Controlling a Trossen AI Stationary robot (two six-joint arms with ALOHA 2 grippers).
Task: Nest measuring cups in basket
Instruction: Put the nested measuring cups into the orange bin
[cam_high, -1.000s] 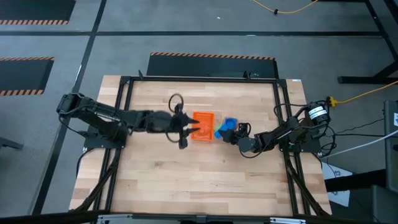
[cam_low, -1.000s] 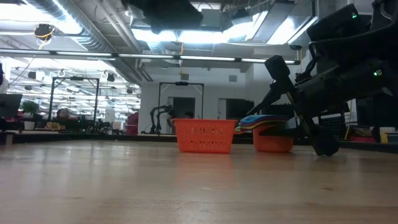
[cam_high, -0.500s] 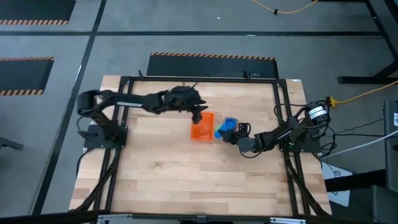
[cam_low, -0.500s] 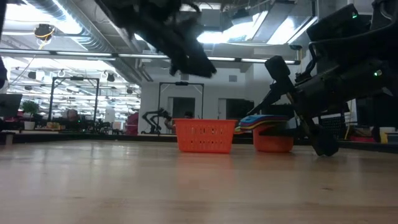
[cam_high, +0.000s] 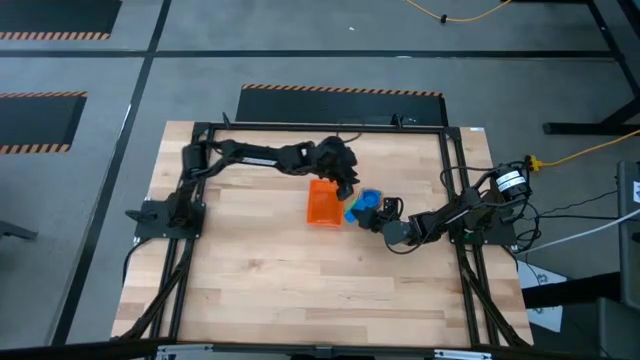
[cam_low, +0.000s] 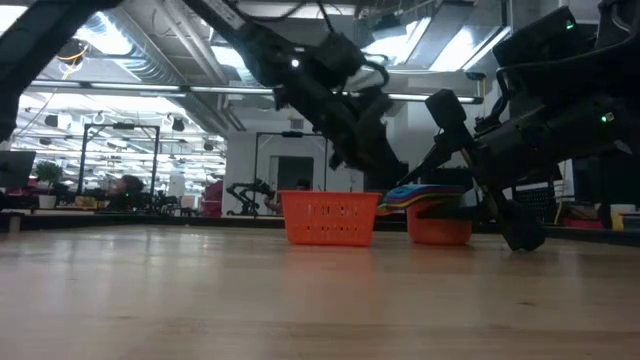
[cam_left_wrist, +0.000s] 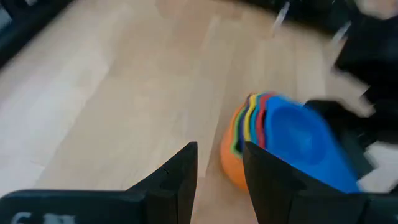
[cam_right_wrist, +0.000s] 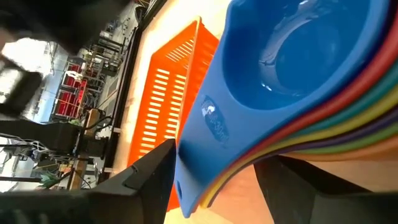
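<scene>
Now my left gripper (cam_left_wrist: 219, 180) has swung across the basket (cam_high: 324, 203), fingers slightly parted and empty, nested measuring cups (cam_left_wrist: 273, 140) just ahead. Right gripper (cam_high: 383, 219) waits spread beside them; lifting comes next.

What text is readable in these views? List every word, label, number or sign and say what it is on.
No text can be read in full.
Raised marking on the handle of the top blue measuring cup: blurred, not readable.
Orange and black striped tape on the floor beyond the table: a warning pattern only, no words.
The basket, the other cups and the table: no lettering visible.
</scene>
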